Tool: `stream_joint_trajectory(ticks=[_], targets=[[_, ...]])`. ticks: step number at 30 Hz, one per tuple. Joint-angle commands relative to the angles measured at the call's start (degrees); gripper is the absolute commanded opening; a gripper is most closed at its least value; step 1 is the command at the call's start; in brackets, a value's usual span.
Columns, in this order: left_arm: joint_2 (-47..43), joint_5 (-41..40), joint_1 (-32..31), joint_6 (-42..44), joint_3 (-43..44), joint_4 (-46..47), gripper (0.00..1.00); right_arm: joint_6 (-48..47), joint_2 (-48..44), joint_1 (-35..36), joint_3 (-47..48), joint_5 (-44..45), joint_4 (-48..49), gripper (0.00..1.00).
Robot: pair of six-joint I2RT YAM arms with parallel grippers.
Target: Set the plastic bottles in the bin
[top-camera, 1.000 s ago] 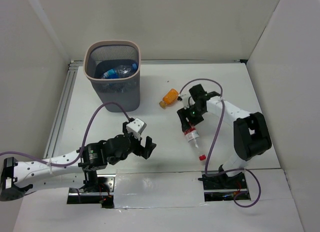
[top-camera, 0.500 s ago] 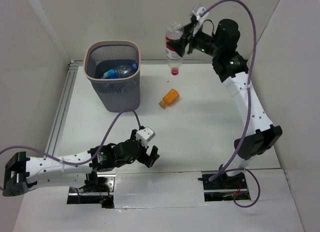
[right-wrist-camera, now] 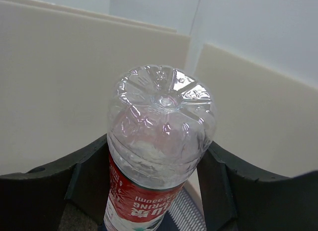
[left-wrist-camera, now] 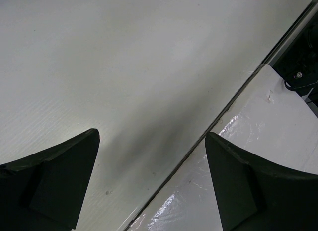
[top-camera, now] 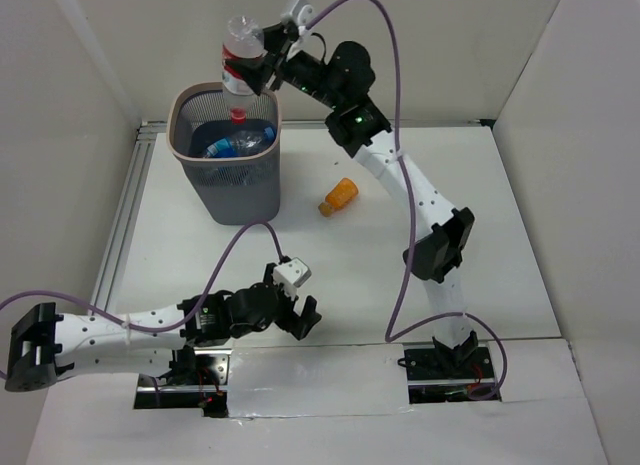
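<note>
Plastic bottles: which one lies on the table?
The short orange bottle, on its side beside the bin. The red-labelled bottle is held over the bin; the blue-labelled one lies inside it.

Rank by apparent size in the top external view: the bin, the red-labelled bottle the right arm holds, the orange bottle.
1. mesh bin, clearly largest.
2. red-labelled clear bottle in the right gripper; it is held high, nearer the camera, so its lead is somewhat inflated.
3. orange bottle on the table.

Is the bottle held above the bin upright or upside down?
Upside down: the bottle, clamped in the right gripper, has its red cap pointing down toward the bin.
</note>
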Motion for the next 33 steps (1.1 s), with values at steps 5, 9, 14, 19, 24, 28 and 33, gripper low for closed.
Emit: stream_joint_trajectory(ticks=[5, 9, 14, 19, 24, 28, 33], targets=[[2.59, -3.73, -0.59, 3.59, 2.17, 5.31, 1.00, 4.68, 3.82, -0.05, -0.53, 2.98, 3.53, 0.76], [8.98, -6.37, 0.19, 9.64, 5.93, 7.95, 1.00, 7.23, 5.76, -3.73, 6.59, 2.37, 0.11, 1.00], [16.12, -4.80, 5.99, 13.26, 10.43, 10.50, 1.00, 7.24, -1.25, -9.72, 4.68, 1.84, -5.60, 1.00], [23.67, -2.69, 14.77, 17.73, 17.87, 13.83, 1.00, 5.39, -14.15, -23.38, -6.91, 1.95, -19.39, 0.88], [35.54, -1.98, 19.19, 20.81, 27.11, 15.50, 1.00, -2.23, -24.10, -38.18, -30.11, -14.49, -37.36, 0.00], [44.50, -2.69, 21.64, 23.45, 35.63, 15.51, 1.00, -18.02, -29.90, -45.83, -44.00, -22.41, -53.48, 0.03], [53.90, -2.69, 23.84, 24.77, 42.41, 14.81, 1.00, -25.54, -41.83, -51.03, -63.84, -25.14, -57.47, 0.19]])
